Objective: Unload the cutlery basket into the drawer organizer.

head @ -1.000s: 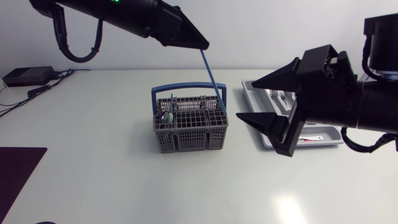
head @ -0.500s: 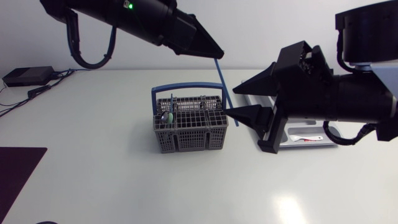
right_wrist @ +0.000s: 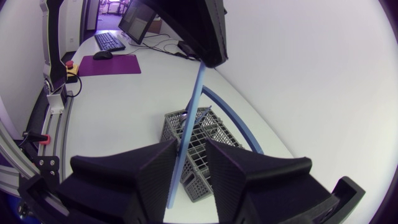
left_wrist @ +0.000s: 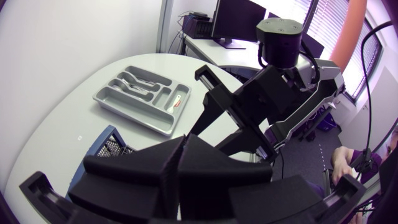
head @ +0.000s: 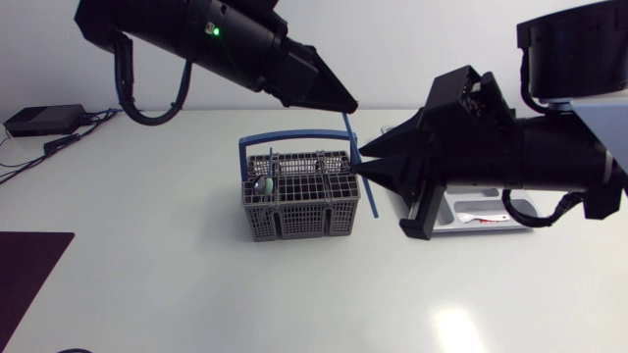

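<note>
My left gripper (head: 346, 104) is shut on the top end of a long blue utensil (head: 350, 125), which hangs slanted over the right end of the grey cutlery basket (head: 299, 201). Its lower end (head: 372, 208) reaches down beside the basket's right wall. My right gripper (head: 361, 163) is at mid-height on that blue utensil (right_wrist: 190, 115). In the right wrist view the utensil runs between the narrowly parted fingers (right_wrist: 189, 152), with a gap on one side. A spoon (head: 263, 182) stands in the basket's left part. The grey drawer organizer (left_wrist: 140, 99) holds some cutlery.
The basket has a blue bail handle (head: 294, 138) standing upright. My right arm covers most of the organizer (head: 491, 218) in the head view. A dark mat (head: 25, 265) lies at the front left corner, and a small black box (head: 44, 120) with cables at the back left.
My right gripper has swung left from over the organizer to the blue utensil, and its fingers have narrowed around it. My left arm has carried the utensil slightly right.
</note>
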Robot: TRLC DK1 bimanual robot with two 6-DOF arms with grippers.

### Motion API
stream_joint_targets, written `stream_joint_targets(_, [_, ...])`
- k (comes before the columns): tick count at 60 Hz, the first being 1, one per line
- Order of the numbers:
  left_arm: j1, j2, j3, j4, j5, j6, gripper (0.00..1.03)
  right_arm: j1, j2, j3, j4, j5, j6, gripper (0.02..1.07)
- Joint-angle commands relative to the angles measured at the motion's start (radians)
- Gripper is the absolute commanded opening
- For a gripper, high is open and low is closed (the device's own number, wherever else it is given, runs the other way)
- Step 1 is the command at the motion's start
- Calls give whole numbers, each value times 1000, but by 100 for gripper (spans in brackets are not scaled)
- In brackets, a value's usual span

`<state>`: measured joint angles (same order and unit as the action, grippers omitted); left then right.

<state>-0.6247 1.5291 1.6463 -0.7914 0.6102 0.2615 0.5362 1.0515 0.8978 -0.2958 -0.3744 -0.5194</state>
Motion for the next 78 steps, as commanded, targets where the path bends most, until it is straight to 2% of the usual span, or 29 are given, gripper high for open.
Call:
stream_joint_targets(1, [-7, -18, -8, 0, 14, -19, 16, 10, 18, 16, 9, -8, 29, 22])
stream_joint_targets(8, [-7, -18, -8, 0, 14, -21, 16, 13, 21, 7, 4, -9, 30, 17])
stream_joint_targets(13, [-7, -18, -3, 0, 14, -21, 16, 13, 19, 4, 1, -12, 32, 8])
stream_joint_targets(19, [-4, -18, 1, 1, 14, -24, 18, 15, 10, -2, -9, -15, 32, 8])
stream_joint_targets(22, [2, -18, 7, 6, 14, -38, 31, 19, 1, -5, -22, -21, 30, 8])
stream_joint_targets(24, [6, -20, 15, 6, 14, -44, 45, 21, -5, -10, -23, -20, 30, 8])
stream_joint_targets(28, [20, -21, 33, 8, 14, -59, 83, 22, -16, -16, -37, -20, 27, 8])
stream_joint_targets(30, [36, -26, 41, 12, 14, -67, 94, 22, -25, -19, -45, -18, 27, 8])
stream_joint_targets(32, [49, -30, 49, 20, 14, -74, 99, 22, -30, -22, -52, -18, 25, 8])
stream_joint_targets(42, [140, -70, 55, 66, 13, -110, 99, -22, -58, -45, -83, -15, 5, 8])
stream_joint_targets(48, [197, -98, 46, 50, 10, -88, 99, -119, -48, -45, -95, -31, -18, 8])
stream_joint_targets(56, [226, -130, -16, 6, -24, 2, 99, -288, 21, -25, -100, -78, -28, 8])
stream_joint_targets(65, [250, -178, -143, -3, -82, 110, 99, -461, 188, 38, -94, -112, -14, 8])
stream_joint_targets(78, [257, -242, -335, 40, -179, 239, 99, -582, 521, 240, -77, -110, 133, 8])
